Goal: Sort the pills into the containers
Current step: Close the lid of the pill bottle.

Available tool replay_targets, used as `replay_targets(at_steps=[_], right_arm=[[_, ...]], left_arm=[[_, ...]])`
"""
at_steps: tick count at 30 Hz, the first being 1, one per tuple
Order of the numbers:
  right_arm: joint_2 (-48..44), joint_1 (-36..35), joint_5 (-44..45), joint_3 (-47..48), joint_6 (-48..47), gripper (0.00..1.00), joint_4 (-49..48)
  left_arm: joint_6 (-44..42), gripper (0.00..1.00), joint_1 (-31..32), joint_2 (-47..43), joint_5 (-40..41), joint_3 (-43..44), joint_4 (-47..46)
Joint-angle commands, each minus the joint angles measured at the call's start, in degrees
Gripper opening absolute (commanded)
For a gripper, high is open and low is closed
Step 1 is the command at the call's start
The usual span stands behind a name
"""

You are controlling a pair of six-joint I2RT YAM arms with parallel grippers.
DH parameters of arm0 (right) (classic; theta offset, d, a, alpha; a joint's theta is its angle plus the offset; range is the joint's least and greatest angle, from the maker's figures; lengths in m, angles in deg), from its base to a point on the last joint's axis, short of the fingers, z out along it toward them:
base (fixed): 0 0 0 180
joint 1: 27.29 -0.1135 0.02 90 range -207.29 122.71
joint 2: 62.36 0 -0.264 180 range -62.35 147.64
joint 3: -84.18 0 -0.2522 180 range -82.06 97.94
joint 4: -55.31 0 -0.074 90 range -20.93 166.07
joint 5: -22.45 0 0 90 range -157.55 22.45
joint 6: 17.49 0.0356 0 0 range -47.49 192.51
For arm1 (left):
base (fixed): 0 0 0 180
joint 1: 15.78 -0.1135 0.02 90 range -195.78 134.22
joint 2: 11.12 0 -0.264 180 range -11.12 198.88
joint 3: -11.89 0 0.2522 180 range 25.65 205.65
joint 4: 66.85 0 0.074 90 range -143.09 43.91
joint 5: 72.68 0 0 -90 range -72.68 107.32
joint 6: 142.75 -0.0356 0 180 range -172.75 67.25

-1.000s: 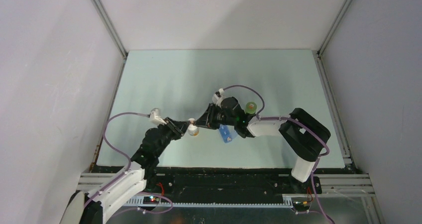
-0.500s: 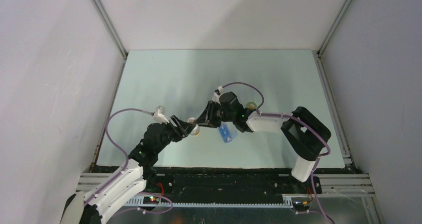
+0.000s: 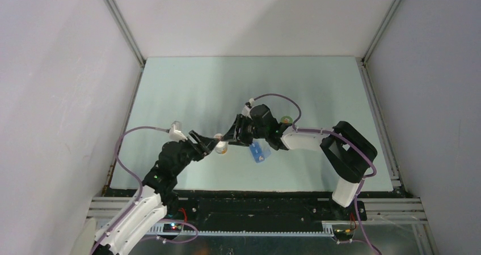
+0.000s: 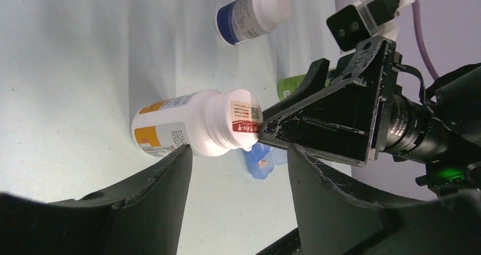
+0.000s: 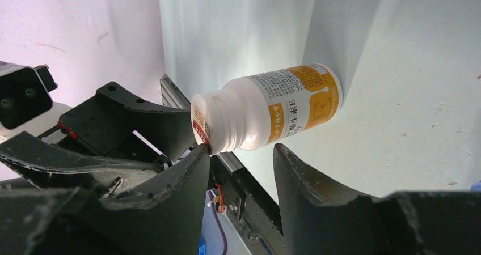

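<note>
Left claw (image 4: 238, 153) and right claw (image 5: 241, 150) both gape, apparently holding nothing; the orange-labelled pill bottle (image 4: 170, 127) sits between them. Clamp its body squarely before twisting the cap (image 4: 238, 122).

A white bottle (image 5: 266, 110) with an orange label stands on the pale worktop (image 5: 397, 39). The right tool (image 5: 241, 151) has its fingers apart beside its top end.

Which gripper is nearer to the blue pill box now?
Right. The right gripper is just up-left of the blue pill box in the top view. The left gripper is farther left, on the other side of the white bottle.
</note>
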Motion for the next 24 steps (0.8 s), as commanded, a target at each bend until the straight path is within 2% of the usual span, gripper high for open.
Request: replay_targets(at_steps=[1,6,8,17,24], right_arm=[[-0.77,0.39,-0.03,0.64,-0.71,0.5,-0.94],[0.25,0.5,-2.12,0.64,0.64,0.49,-4.39],[0.28,0.54,-2.5,0.64,0.85,0.48,-5.44],[1.56,0.6,-2.8,2.24,0.88,0.48,-3.9],[3.69,0.31,-3.0,3.27,1.28,0.38,-2.41]], left_arm=[[0.07,0.66,-1.38,-0.3,-0.93,2.21,-0.2],[1.82,0.49,-3.32,3.06,-3.0,1.39,-4.29],[2.37,0.46,-4.15,4.16,-4.23,1.21,-6.07],[2.24,0.47,-5.28,4.38,-4.89,1.45,-6.27],[2.94,0.47,-5.76,5.77,-5.78,1.12,-8.27]])
